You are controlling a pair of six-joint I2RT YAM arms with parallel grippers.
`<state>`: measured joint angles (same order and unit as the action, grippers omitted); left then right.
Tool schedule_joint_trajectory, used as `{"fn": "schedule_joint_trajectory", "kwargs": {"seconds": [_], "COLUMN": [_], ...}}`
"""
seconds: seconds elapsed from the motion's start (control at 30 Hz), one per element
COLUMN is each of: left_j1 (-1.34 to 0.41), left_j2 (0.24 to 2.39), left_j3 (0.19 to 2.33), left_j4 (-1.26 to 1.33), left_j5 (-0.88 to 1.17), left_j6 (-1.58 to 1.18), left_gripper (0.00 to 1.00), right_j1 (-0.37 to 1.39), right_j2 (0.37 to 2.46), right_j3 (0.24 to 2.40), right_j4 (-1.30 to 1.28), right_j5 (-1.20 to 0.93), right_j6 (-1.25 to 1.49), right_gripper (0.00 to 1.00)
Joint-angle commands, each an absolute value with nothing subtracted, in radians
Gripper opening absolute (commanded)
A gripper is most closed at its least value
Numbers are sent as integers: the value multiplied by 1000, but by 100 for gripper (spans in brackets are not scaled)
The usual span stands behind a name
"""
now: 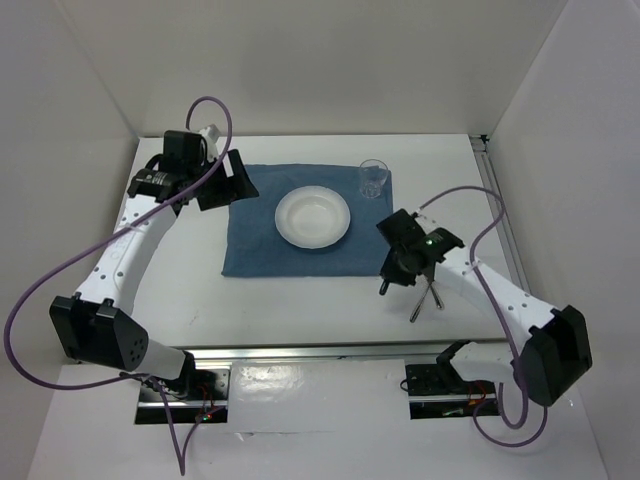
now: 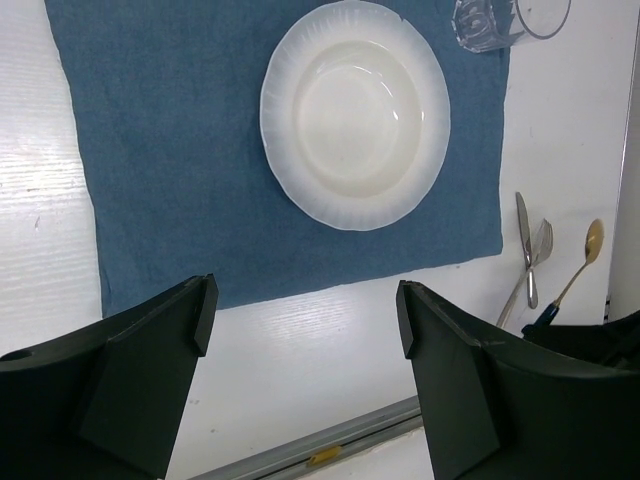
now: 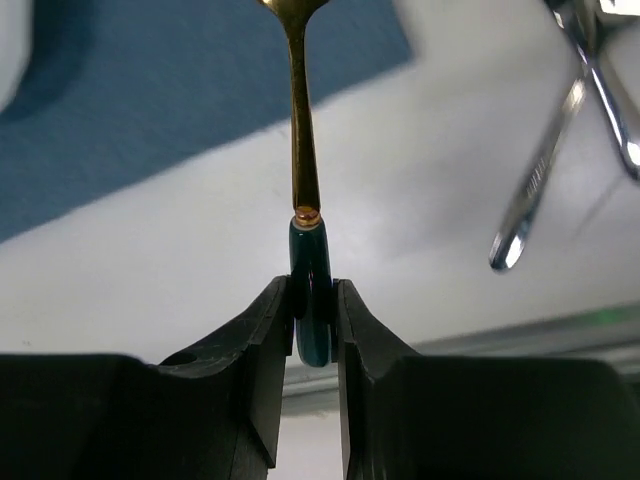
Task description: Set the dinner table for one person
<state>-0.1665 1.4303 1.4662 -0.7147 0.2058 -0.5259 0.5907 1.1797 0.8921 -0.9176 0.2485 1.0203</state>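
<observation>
Right gripper (image 3: 312,300): is clamping its two fingers narrowly on the spoon's dark teal handle, one finger on each side, with the handle's end poking out below them; in the top view it is hanging just off the cloth's near right corner.
Spoon (image 3: 299,130): is pointing straight ahead from the fingers, gold stem first, with the bowl running off the top of the right wrist view; whether it is touching the table or lifted clear, I cannot tell.
Left gripper (image 2: 305,310): is standing wide open with nothing between its fingers, hovering by the cloth's far left corner and looking down over cloth and plate.
Table (image 1: 300,315): is lying flat and white under both arms, bearing the whole setting, with the metal rail (image 1: 330,350) running along its near edge.
Cloth (image 1: 250,245): is lying spread out, blue, on the middle of the table, well back from the rail.
Plate (image 1: 313,216): is sitting, white and round, at about the middle of the cloth.
Glass (image 1: 374,178): is standing upright, clear, at the cloth's far right corner.
Fork (image 2: 543,238) and knife (image 2: 521,215): are lying crossed over each other on the bare table, right of the cloth and near the right gripper.
</observation>
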Motion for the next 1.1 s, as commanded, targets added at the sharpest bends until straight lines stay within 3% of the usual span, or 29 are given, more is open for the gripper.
{"fn": "schedule_joint_trajectory", "kwargs": {"seconds": [0.0, 0.2, 0.37, 0.8, 0.87, 0.97, 1.07], "left_j1": [-170, -170, -170, -170, -170, -170, -170], "left_j2": [1445, 1427, 1416, 1407, 1407, 1407, 1407], "left_j3": [1508, 1508, 1508, 1508, 1508, 1508, 1508], "left_j4": [-709, -729, -747, -747, -747, -747, -747], "left_j5": [209, 199, 187, 187, 187, 187, 187], "left_j6": [-514, -514, -505, -514, -514, -514, -514], "left_gripper": [91, 91, 91, 91, 91, 91, 91], "right_j1": [565, 537, 471, 405, 405, 405, 405], "right_j2": [1308, 1597, 1753, 1917, 1928, 1928, 1901], "right_j3": [1006, 1241, 1307, 1361, 1370, 1391, 1402], "right_j4": [-781, -661, -586, -471, -471, -523, -555], "right_j5": [253, 172, 112, 72, 72, 72, 97], "right_j6": [758, 525, 436, 350, 350, 359, 373], "right_gripper": [0, 0, 0, 0, 4, 17, 46]}}
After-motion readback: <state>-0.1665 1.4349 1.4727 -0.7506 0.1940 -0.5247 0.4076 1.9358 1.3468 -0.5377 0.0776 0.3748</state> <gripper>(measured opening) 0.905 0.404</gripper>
